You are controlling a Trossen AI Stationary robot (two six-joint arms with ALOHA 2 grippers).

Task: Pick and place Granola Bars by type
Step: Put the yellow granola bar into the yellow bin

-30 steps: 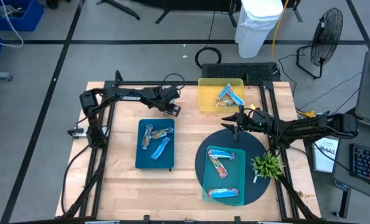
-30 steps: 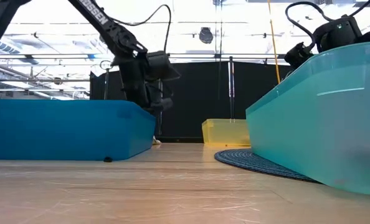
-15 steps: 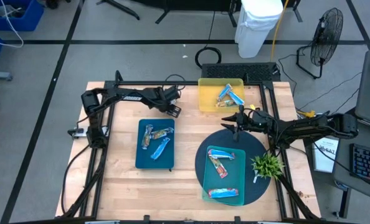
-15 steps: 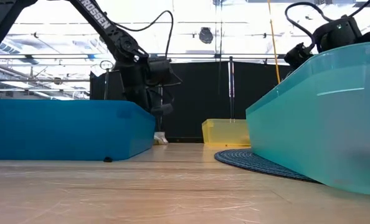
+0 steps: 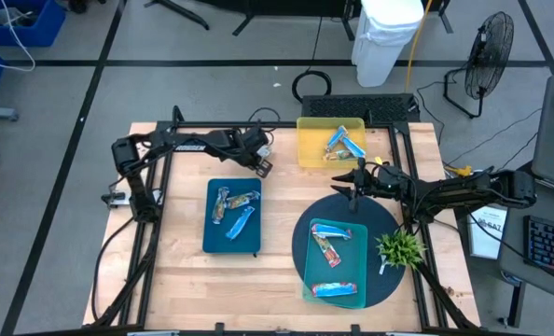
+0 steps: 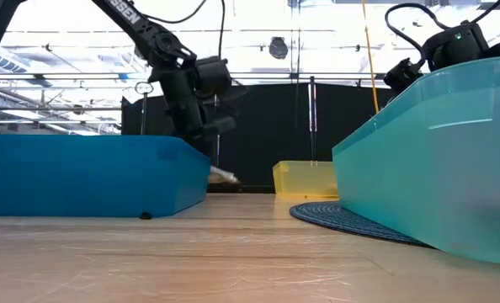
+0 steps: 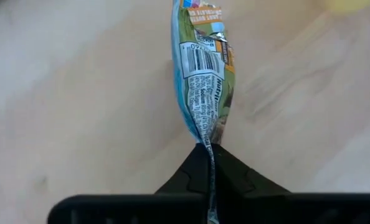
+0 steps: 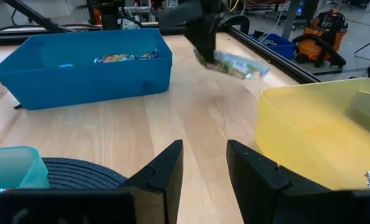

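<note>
My left gripper (image 5: 261,164) is over the bare wood between the blue tray (image 5: 212,238) and the yellow bin (image 5: 307,154), shut on a granola bar (image 7: 202,68) in a green-brown wrapper with a blue edge. The same bar (image 8: 233,63) shows raised above the table in the right wrist view. More bars lie in the blue tray, the yellow bin and the teal tray (image 5: 354,245). My right gripper (image 5: 356,177) waits open over the far rim of the dark round mat (image 5: 381,217), with nothing between its fingers. My left gripper pinches the flat end seam of the bar's wrapper (image 7: 205,138) between its two fingertips. The fingers come down from above at a slant, in line with the bar's length. The bar sticks out beyond the fingertips, tilted a little, and is lifted clear of the table (image 6: 223,175).
The teal tray sits on the round mat at the near right, beside a small green plant (image 5: 400,248). The yellow bin stands at the far edge, the blue tray left of centre. Bare wood lies between the containers.
My left gripper has shut on the end of a bar that lay on the wood by the blue tray's far corner. It has then risen a little, and the bar has come up off the table with it.
</note>
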